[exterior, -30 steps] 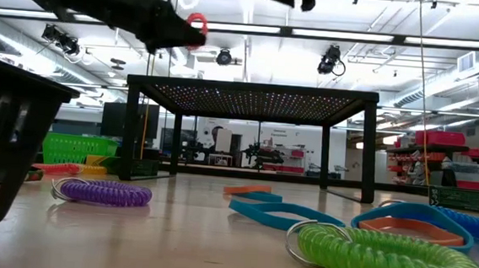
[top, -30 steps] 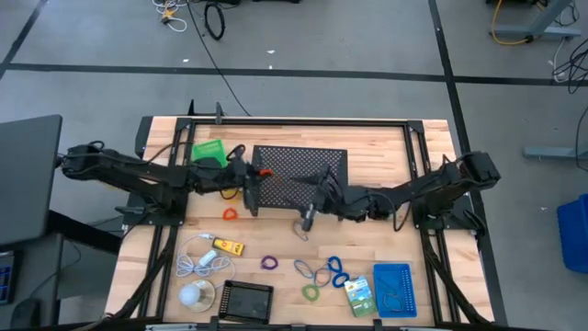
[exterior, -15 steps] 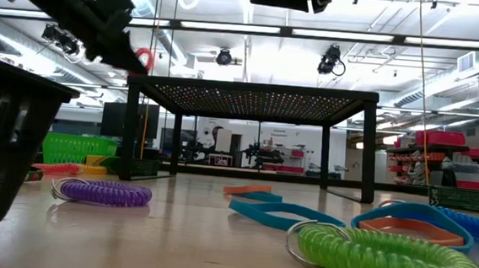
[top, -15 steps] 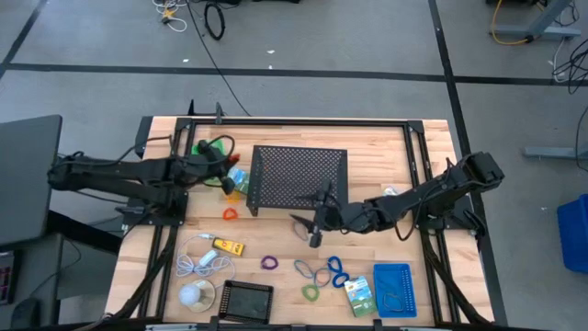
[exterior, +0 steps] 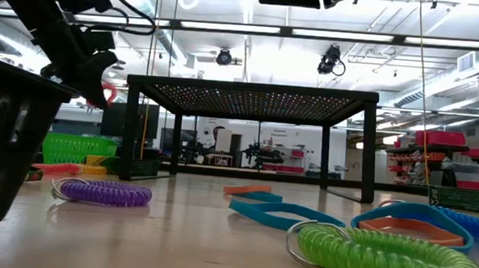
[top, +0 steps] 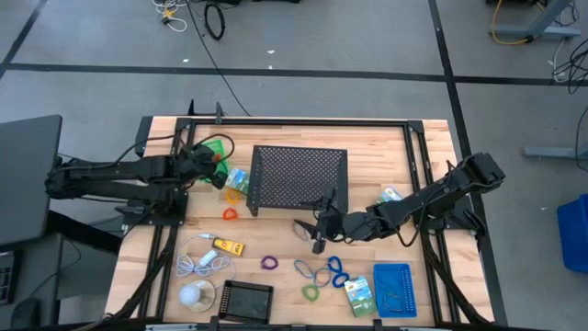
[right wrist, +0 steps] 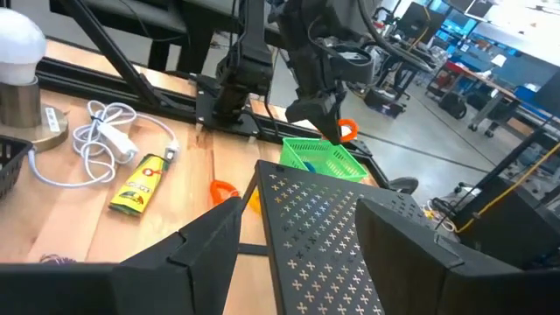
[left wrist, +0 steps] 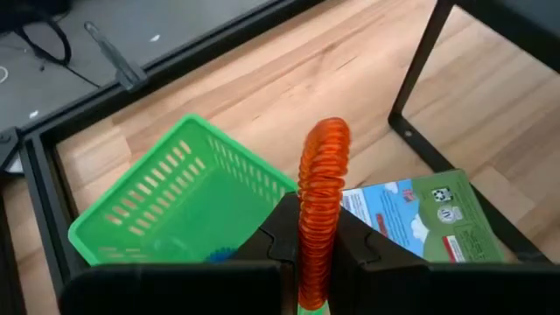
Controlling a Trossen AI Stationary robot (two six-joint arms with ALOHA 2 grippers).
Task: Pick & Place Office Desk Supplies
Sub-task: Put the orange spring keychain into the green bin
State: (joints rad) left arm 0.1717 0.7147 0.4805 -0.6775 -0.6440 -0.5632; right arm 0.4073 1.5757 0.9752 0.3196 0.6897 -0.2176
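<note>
Wooden table [top: 367, 138] carries black mesh stand [top: 299, 175], coloured loops [top: 323, 274], trays [top: 393, 288].

Green tray [left wrist: 166, 206] contents mostly hidden behind its wall, black tray [exterior: 2, 143] cut off by low view's edge

Foreground: green coiled loop [exterior: 383, 261], purple coiled loop [exterior: 104, 192], blue loops [exterior: 289, 213]. Left edge: black tray [exterior: 2, 147]. Farther back: green basket [exterior: 73, 149], black mesh stand [exterior: 251, 93]. Upper left: left gripper [exterior: 99, 90] gripping what is possibly a red-orange loop [exterior: 107, 93].
</note>
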